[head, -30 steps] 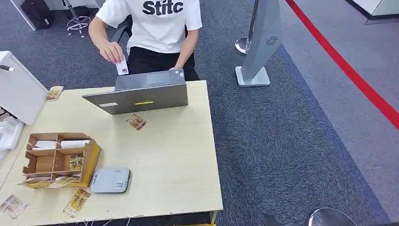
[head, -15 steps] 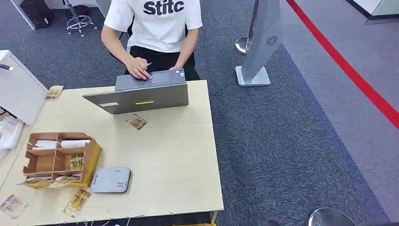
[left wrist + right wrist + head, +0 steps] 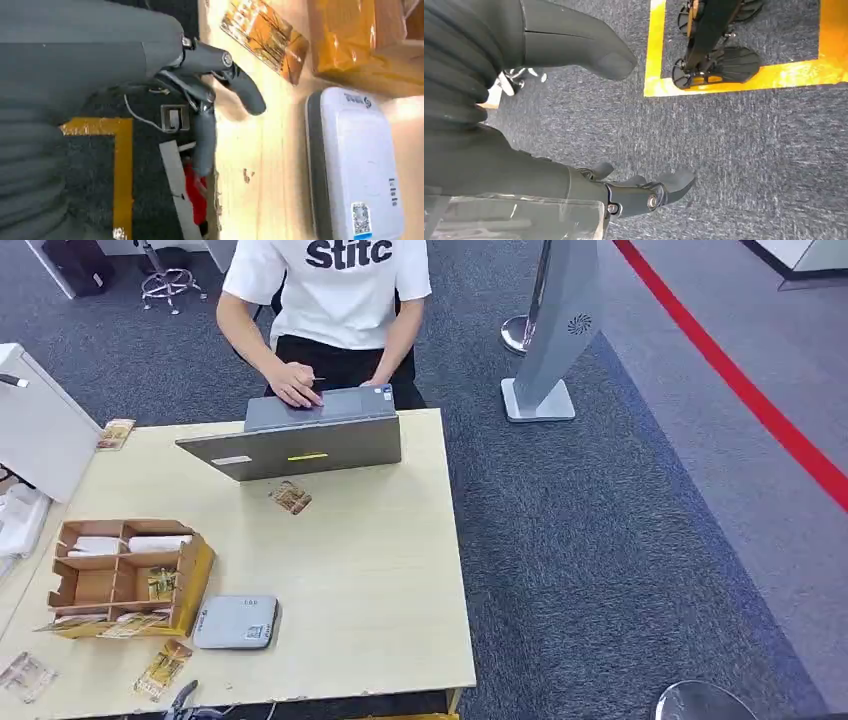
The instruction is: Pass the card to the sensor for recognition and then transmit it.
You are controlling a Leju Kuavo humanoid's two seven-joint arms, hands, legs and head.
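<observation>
Tabletop [image 3: 380,570] first, then grey sensor [image 3: 236,622] near its front edge, left hand [image 3: 220,75] spread and empty at that edge, card [image 3: 164,668] beside it near the front-left corner: pick-up step pending, needing a reach and pinch.

Bare tabletop [image 3: 370,570] right of sensor [image 3: 236,623]; cardboard organizer [image 3: 125,578] crowds left.

I read "Stitc" in dark letters on the person's white shirt [image 3: 340,280]; my sensor's [image 3: 357,165] label stays illegible
</observation>
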